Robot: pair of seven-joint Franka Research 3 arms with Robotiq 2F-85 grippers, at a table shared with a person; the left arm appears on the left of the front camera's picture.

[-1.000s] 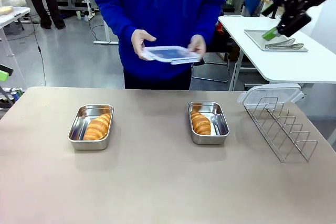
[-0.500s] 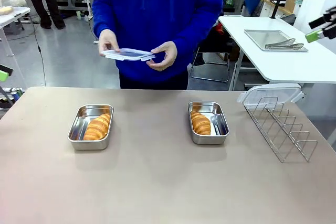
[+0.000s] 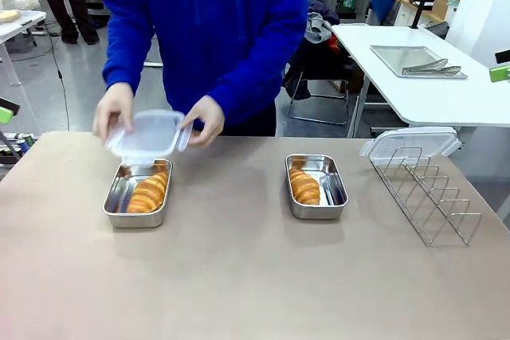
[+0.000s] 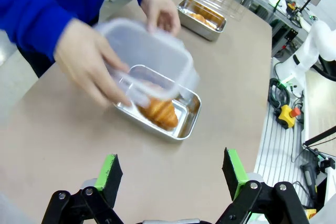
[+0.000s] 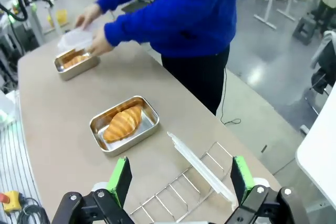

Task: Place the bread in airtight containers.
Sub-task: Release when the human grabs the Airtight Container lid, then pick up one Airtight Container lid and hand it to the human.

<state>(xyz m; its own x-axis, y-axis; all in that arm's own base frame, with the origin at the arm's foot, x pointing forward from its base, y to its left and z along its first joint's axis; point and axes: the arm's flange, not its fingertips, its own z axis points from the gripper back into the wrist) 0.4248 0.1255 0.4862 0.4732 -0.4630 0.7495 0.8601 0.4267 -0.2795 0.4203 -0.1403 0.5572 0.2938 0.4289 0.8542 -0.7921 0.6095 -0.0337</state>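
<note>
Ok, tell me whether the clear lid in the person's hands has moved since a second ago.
Yes. The clear lid has gone left and down, from chest height above the table's middle to just over the left tin.

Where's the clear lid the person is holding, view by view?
Front view: clear lid at left, in both hands just above the left tin.
Left wrist view: lid upper centre, over the near tin.
Right wrist view: lid upper left, over the far tin.
Shared landmark: the person's blue sleeve.
</note>
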